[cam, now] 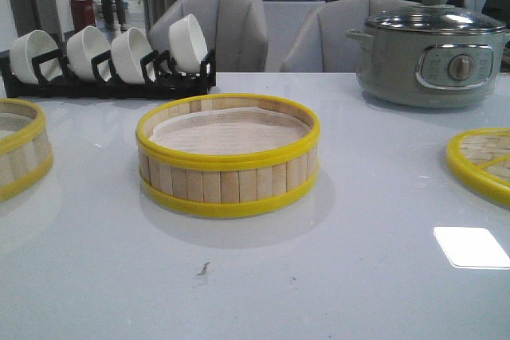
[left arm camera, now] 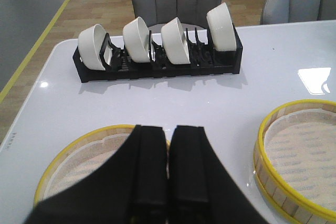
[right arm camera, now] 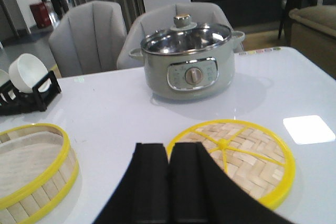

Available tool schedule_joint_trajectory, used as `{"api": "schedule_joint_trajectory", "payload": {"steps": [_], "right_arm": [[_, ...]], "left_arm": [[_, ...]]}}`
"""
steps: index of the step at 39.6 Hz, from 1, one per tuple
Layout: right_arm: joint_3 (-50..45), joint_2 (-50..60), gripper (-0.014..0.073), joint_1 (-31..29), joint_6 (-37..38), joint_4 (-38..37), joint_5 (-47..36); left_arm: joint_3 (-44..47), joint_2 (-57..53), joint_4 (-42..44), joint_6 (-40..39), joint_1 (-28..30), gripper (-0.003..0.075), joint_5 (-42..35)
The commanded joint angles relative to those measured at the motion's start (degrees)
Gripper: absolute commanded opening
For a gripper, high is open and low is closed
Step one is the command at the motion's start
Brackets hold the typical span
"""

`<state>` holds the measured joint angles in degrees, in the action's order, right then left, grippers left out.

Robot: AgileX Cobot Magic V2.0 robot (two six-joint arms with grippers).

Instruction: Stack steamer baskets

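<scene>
Left end effector [left arm camera: 168, 182] closed, hiding steamer basket [left arm camera: 79, 156]

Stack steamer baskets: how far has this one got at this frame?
Nothing looks stacked yet. The centre steamer basket and the left steamer basket sit apart on the white table, each alone. Nothing is in hand: the left gripper and right gripper are shut and empty. Left to do: lift one basket onto the other. The woven lid lies separately.

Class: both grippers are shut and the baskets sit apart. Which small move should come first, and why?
Probably open the left gripper and lower it to the left steamer basket just beneath it. That basket sits apart from the middle steamer basket, nothing is stacked, and shut fingers cannot grasp a rim.
</scene>
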<state>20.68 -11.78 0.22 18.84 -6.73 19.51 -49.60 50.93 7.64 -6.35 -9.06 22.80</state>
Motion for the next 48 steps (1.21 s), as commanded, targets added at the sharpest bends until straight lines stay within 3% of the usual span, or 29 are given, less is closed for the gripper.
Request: {"api": "schedule_joint_trajectory", "payload": {"steps": [1, 8, 15, 31, 44, 48], "right_arm": [[7.08, -9.46, 0.0036, -0.30, 0.01, 0.12, -1.49], [14.99, -23.38, 0.0036, -0.30, 0.01, 0.12, 2.90], [17.87, -30.43, 0.0036, -0.30, 0.01, 0.12, 0.50], [17.87, -31.49, 0.0036, -0.30, 0.01, 0.12, -8.54], [17.87, -31.60, 0.0039, -0.30, 0.01, 0.00, -8.70], [17.87, -32.16, 0.0039, -0.30, -1.03, -4.10, -9.51]], "left_arm": [[-2.07, -0.39, 0.51, -0.19, -0.45, 0.0083, -4.78], [-2.07, -0.39, 0.51, -0.19, -0.45, 0.0083, -3.61], [-2.07, -0.39, 0.51, -0.19, -0.45, 0.0083, -2.95], [-2.07, -0.39, 0.51, -0.19, -0.45, 0.0083, -1.91], [-2.07, -0.39, -0.03, -0.19, -0.45, 0.0083, -1.39], [-2.07, -0.39, -0.15, -0.19, -0.45, 0.0083, -1.39]]}}
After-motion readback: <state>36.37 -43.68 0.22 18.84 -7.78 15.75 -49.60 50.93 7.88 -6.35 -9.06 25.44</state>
